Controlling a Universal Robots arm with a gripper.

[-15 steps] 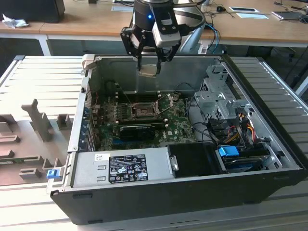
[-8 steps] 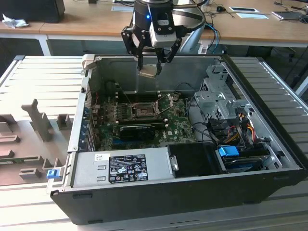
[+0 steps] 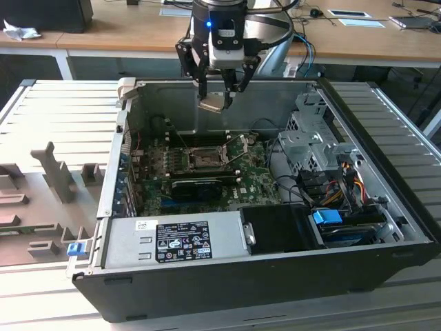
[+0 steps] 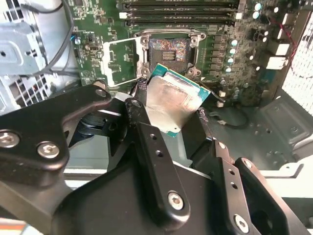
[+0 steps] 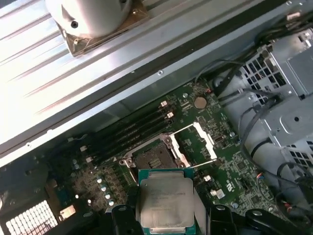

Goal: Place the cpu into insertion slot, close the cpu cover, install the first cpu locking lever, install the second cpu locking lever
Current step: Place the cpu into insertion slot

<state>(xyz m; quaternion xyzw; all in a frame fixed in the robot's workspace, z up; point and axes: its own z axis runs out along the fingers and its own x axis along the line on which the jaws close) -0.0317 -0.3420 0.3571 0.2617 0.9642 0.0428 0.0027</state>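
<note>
My gripper (image 3: 217, 93) hangs above the open computer case and is shut on the cpu (image 3: 212, 102), a flat silver-topped square chip with a pale rim. In both wrist views the cpu (image 4: 173, 100) (image 5: 165, 198) sits clamped between the black fingers (image 4: 142, 115), held clear above the board. The insertion slot (image 3: 205, 160) (image 4: 168, 49) (image 5: 151, 159) lies below it on the green board, its dark centre bare. The cpu cover (image 4: 120, 61) (image 5: 200, 142), a thin silver frame, is swung open beside the slot.
A long black card (image 3: 196, 187) lies just in front of the slot, and memory slots (image 4: 178, 5) run along its other side. The silver power supply (image 3: 176, 241) and drive cage (image 3: 313, 141) crowd the case. A grey fixture (image 3: 55, 172) stands at the exterior view's left.
</note>
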